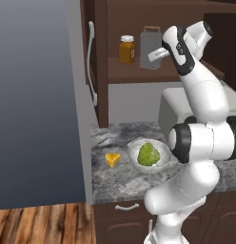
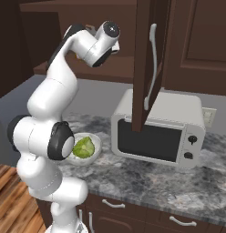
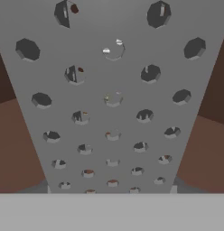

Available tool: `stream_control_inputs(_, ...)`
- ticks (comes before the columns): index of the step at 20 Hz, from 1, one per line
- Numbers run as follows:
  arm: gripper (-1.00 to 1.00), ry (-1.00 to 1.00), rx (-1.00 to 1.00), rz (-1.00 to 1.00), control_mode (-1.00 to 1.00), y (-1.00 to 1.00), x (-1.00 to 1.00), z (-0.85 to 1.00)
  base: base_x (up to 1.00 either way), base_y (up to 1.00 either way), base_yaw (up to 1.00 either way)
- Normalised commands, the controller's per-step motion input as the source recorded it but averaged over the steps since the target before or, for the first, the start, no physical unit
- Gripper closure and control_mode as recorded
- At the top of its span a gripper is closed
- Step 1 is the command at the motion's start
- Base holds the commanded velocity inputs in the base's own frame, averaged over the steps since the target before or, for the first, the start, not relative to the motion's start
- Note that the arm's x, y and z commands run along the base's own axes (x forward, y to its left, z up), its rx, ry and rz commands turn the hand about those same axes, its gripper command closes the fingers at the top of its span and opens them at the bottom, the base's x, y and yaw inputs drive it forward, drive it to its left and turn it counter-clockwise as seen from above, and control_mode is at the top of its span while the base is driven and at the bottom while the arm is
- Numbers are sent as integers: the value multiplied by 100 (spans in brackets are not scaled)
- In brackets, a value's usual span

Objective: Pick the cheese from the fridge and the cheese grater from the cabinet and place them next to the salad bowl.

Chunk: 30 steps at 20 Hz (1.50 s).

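The grey metal cheese grater (image 1: pixel 148 44) stands upright on the shelf of the open dark brown cabinet (image 1: pixel 134 75). My gripper (image 1: pixel 156 55) is up against its right side, closed on it. Its perforated face (image 3: pixel 112 103) sits right in front of the hand camera, and the fingertips are hidden. The yellow-orange cheese (image 1: pixel 112 159) lies on the counter just left of the salad bowl (image 1: pixel 134 165), a pale bowl holding green lettuce (image 2: pixel 84 148). The fridge (image 1: pixel 34 95) shows as a tall grey door at the left.
An amber jar (image 1: pixel 127 50) with a white lid stands left of the grater on the same shelf. The cabinet door (image 2: pixel 144 63) hangs open over a white microwave (image 2: pixel 158 132) on the marbled counter (image 1: pixel 115 180). Brown drawers run below.
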Motion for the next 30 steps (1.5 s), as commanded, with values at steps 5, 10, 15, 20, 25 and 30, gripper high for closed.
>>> stream_control_inputs(5,100,-1,0,-1,-100,13,-72,0,0,0,0)
stream_control_inputs(10,100,-10,0,-3,-100,25,-76,0,0,0,0)
stream_control_inputs(15,100,-3,0,-2,-100,20,-80,0,0,0,0)
stream_control_inputs(20,100,-1,-2,0,-100,17,-75,-6,0,0,0)
stream_control_inputs(25,100,0,-9,0,-100,15,-64,-21,0,0,0)
stream_control_inputs(30,100,13,-1,0,-100,17,-48,-34,0,0,0)
